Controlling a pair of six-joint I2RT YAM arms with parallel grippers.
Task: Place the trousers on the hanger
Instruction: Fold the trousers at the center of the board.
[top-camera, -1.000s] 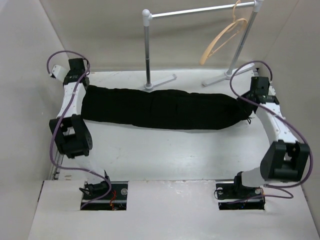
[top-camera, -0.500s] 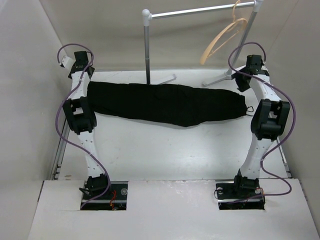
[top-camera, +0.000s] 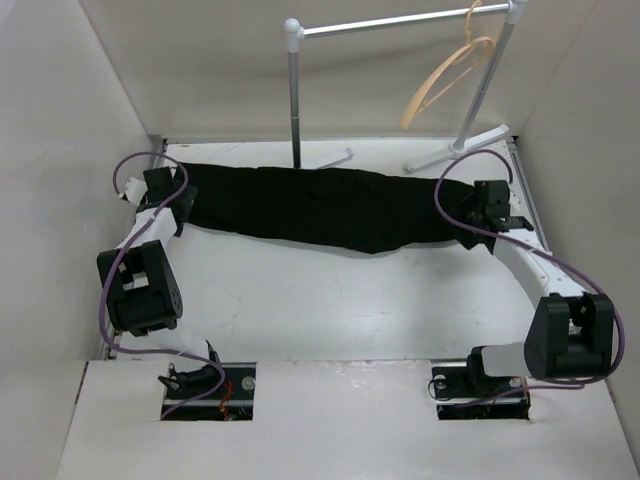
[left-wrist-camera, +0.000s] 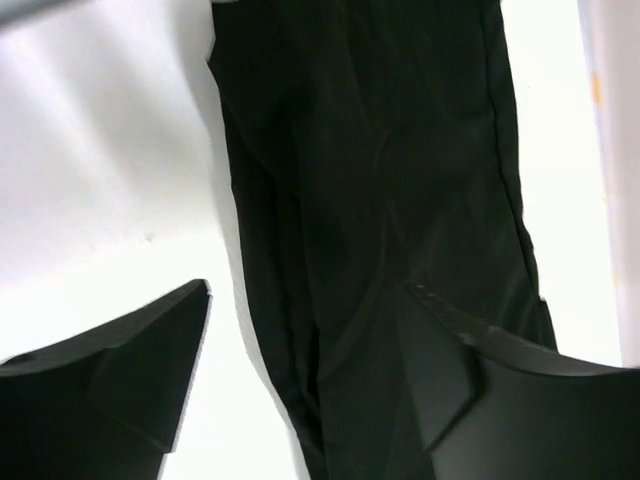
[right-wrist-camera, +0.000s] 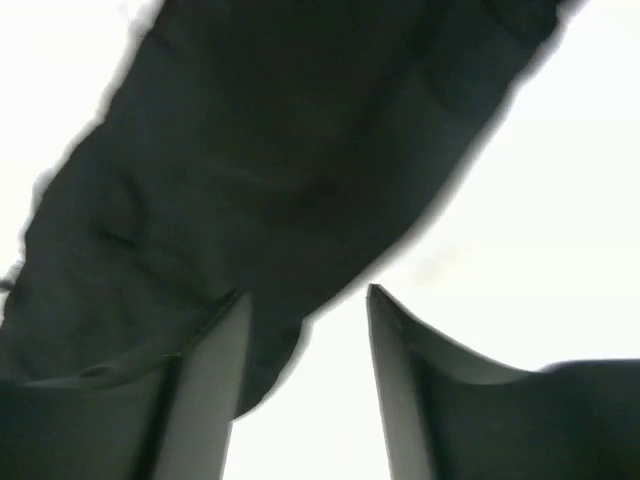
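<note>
Trousers (top-camera: 320, 205) across table (top-camera: 330, 295), left hand (top-camera: 183, 196) and right hand (top-camera: 479, 214) at ends, hanger (top-camera: 428, 82) on rail (top-camera: 400, 21)

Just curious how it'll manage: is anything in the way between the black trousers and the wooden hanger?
Nothing visible. The trousers lie flat on the table; the hanger hangs free on the rail up beyond their right end. The stand's upright posts are to either side of it.

I see the black trousers (top-camera: 330, 208) stretched flat in a long band below the tan wooden hanger (top-camera: 447, 80), which hangs tilted by its hook.
</note>
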